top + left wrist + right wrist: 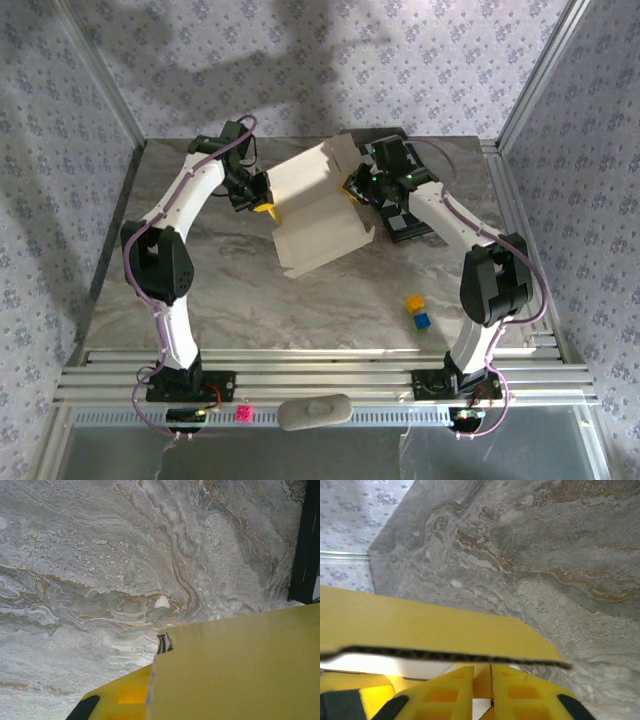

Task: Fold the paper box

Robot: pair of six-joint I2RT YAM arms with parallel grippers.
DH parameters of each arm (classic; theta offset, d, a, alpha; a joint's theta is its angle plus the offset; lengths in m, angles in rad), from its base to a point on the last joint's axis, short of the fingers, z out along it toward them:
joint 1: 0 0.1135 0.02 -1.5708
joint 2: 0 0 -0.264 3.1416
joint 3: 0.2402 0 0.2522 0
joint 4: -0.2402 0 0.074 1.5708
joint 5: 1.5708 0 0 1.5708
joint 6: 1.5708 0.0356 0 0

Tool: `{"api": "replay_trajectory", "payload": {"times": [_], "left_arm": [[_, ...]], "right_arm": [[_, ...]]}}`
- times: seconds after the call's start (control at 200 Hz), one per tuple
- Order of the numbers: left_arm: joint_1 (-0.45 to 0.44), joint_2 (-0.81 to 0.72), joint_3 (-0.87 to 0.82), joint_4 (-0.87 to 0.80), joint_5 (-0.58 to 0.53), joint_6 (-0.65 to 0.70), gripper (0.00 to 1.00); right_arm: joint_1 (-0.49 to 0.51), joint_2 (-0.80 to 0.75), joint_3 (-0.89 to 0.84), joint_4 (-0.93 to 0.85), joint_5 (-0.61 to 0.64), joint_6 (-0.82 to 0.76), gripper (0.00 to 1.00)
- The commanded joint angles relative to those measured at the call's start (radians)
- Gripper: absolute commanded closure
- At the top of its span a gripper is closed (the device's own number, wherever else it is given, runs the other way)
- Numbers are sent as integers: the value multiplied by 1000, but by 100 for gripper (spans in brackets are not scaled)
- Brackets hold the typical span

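Top external: the paper box (315, 215) is thought light, bendy; edges are best held; pinched by left gripper (262, 208); right gripper (352, 188) part open.

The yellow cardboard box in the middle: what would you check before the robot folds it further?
1. Left gripper shut on the left edge of the paper box, a thin yellow cardboard sheet: ok.
2. Right gripper part open at a flap edge; actually pinching cardboard: cannot tell.
3. Box fully folded: not ok, pale inside lies open.
4. Small yellow cube and blue cube lie apart from the box: ok.
5. Black-and-white chequered board clear of the box: cannot tell.
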Motion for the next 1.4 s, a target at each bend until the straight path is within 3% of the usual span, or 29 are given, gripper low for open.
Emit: {"api": "replay_trajectory", "payload": {"times": [0.0,0.16,0.37,0.465,0.62,0.72,0.86,0.974,1.394], "left_arm": [[-13,-48,1,49,100,-16,100],[-9,-47,3,47,100,-16,100],[5,-47,-9,25,88,20,100],[11,-45,-7,4,67,51,100],[14,-36,13,-32,45,85,100],[14,-23,42,-64,36,105,100],[14,-8,82,-101,24,130,100],[12,-5,91,-123,12,145,100],[2,-5,92,-145,-3,162,100]], "right_arm": [[44,35,62,-138,34,-84,91],[69,47,123,-228,85,-154,91],[37,-93,141,-214,74,-351,59],[-17,-202,110,-171,23,-436,52],[-116,-311,49,-102,-34,-580,51],[-118,-352,-18,-31,25,-782,49],[-119,-394,-184,168,3,-1043,39],[-119,-328,-144,121,-25,-1164,36],[-80,-134,22,74,-29,-1205,41]]}}
